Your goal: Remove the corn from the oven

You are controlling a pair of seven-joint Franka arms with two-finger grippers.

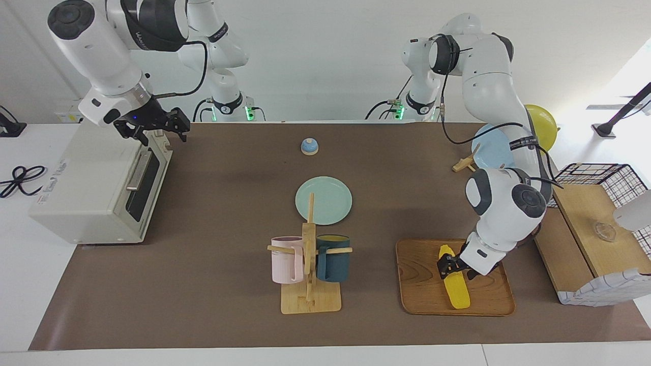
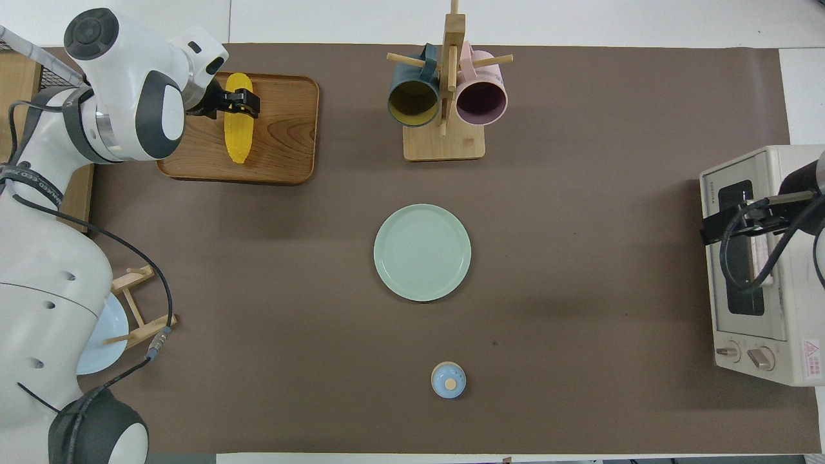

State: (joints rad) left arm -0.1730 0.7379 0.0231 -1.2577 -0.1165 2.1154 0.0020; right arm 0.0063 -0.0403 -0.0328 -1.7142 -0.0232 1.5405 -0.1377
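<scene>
The yellow corn (image 1: 456,290) lies flat on a wooden tray (image 1: 422,290), toward the left arm's end of the table and away from the robots. My left gripper (image 1: 446,265) is low over the cob's upper part, open, with one finger on each side of the corn (image 2: 236,138). From overhead the left gripper (image 2: 242,103) crosses the cob. The cream oven (image 1: 91,188) stands at the right arm's end with its dark glass door shut. Above the oven's top front corner my right gripper (image 1: 158,131) hangs open and holds nothing. In the overhead view the right gripper (image 2: 735,225) covers part of the oven (image 2: 760,361).
A green plate (image 1: 323,200) sits mid-table. A wooden mug rack (image 1: 309,300) with a pink and a dark teal mug stands farther out. A small blue bell (image 1: 309,146) lies near the robots. A plate stand (image 1: 464,163) and a wire-and-wood shelf (image 1: 585,223) are by the tray.
</scene>
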